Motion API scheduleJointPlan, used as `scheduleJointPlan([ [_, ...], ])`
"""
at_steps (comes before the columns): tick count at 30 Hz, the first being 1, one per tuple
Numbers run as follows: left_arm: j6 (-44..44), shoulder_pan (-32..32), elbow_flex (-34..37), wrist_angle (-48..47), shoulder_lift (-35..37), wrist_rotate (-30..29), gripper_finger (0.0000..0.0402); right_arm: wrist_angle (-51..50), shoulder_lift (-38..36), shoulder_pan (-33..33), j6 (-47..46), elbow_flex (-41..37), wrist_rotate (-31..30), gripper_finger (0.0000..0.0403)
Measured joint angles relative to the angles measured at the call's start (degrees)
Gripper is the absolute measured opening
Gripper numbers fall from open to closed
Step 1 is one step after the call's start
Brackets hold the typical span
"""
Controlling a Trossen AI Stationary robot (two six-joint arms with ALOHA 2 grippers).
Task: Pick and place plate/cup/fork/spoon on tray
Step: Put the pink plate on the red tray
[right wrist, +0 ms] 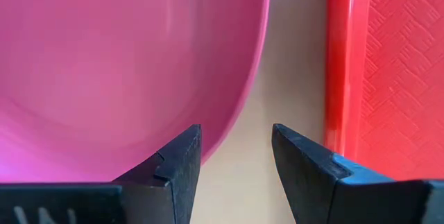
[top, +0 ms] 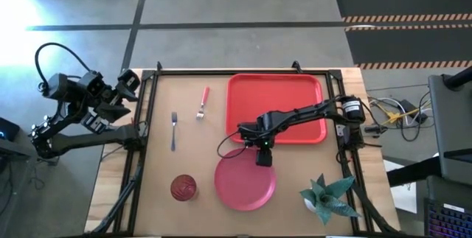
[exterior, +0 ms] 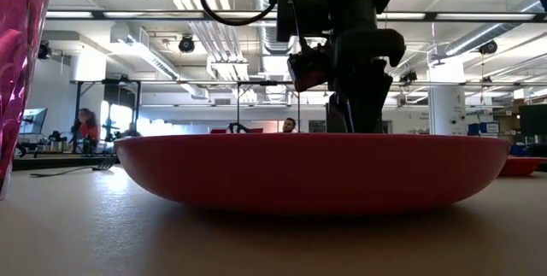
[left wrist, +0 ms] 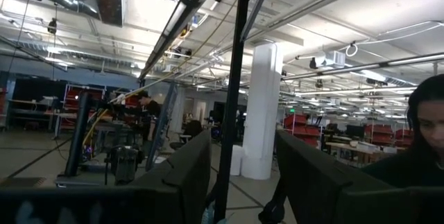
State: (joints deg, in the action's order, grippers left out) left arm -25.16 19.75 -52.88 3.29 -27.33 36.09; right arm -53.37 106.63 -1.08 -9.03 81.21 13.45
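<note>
The pinkish-red plate (top: 245, 181) lies flat on the table, just near of the red tray (top: 276, 107). My right gripper (right wrist: 236, 161) points steeply down over the plate's far rim (right wrist: 258, 64), open. One finger is over the plate's inside and the other over the bare strip of table between the plate and the tray (right wrist: 388, 78); I see no touch. The dark-red cup (top: 184, 188) stands left of the plate. The red-handled fork (top: 203, 102) and the all-metal fork (top: 173, 130) lie left of the tray. My left gripper (left wrist: 243, 175) waits open and raised beyond the table's far-left corner.
A green paper plant (top: 328, 197) stands at the near right, close to the plate. Black frame rails (top: 140, 142) run along the table's edges. In the low view the plate (exterior: 308, 169) fills the foreground and the cup (exterior: 17, 54) looms at the left.
</note>
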Motion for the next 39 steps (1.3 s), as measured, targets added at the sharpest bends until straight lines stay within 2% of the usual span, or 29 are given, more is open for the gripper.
scheduleJointPlan([
  [14, -0.03, 0.00, 0.00, 0.09, 0.00, -0.01, 0.0146, 1.48, 0.07, -0.02, -0.04, -1.40, 1.51, 0.0216],
  [29, -0.06, -0.01, 0.00, 0.07, 0.00, -0.01, 0.0146, 10.34, 0.05, -0.15, -3.13, -7.36, 1.79, 0.0217],
  [39, -0.03, -0.04, 0.00, 0.07, 0.00, -0.01, 0.0146, 11.91, -0.03, -0.04, -3.13, -8.19, 1.99, 0.0214],
])
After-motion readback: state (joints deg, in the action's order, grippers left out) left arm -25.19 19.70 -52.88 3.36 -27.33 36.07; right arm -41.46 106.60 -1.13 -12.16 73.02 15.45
